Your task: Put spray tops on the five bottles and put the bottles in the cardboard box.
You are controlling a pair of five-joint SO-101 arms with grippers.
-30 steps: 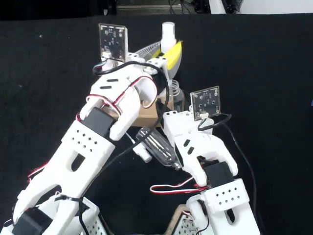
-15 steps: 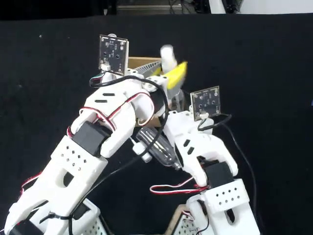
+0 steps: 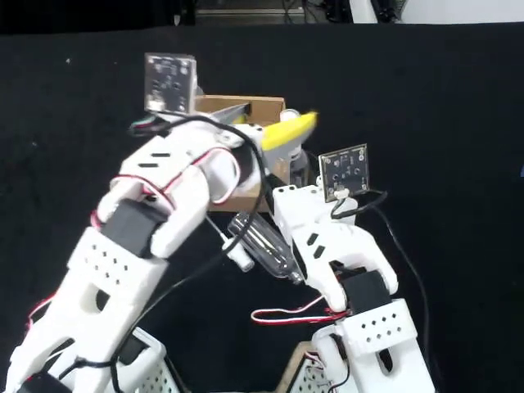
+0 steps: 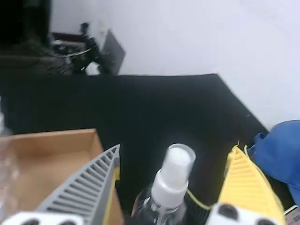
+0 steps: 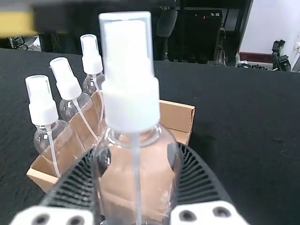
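Observation:
My left gripper (image 4: 174, 152) is open around a clear bottle with a white spray top (image 4: 172, 174), which stands upright between the grey and yellow fingers. It is beside the cardboard box (image 4: 47, 150). From above, the left gripper (image 3: 274, 124) sits over the box (image 3: 246, 105). My right gripper (image 5: 138, 154) is shut on the same bottle. In the high view another bottle (image 3: 264, 244) lies tilted in front of the box. Three bottles with spray tops (image 5: 65, 101) stand in the box (image 5: 176, 115).
The black cloth (image 3: 442, 115) covers the table around the box. A blue object (image 4: 280, 150) lies off the table's edge beyond the left gripper. Both arms crowd the middle of the table, and the left arm (image 3: 131, 237) hides most of the box from above.
The left arm has swung its gripper lower and leftward, uncovering the box's far edge. The right arm and its bottle have stayed put.

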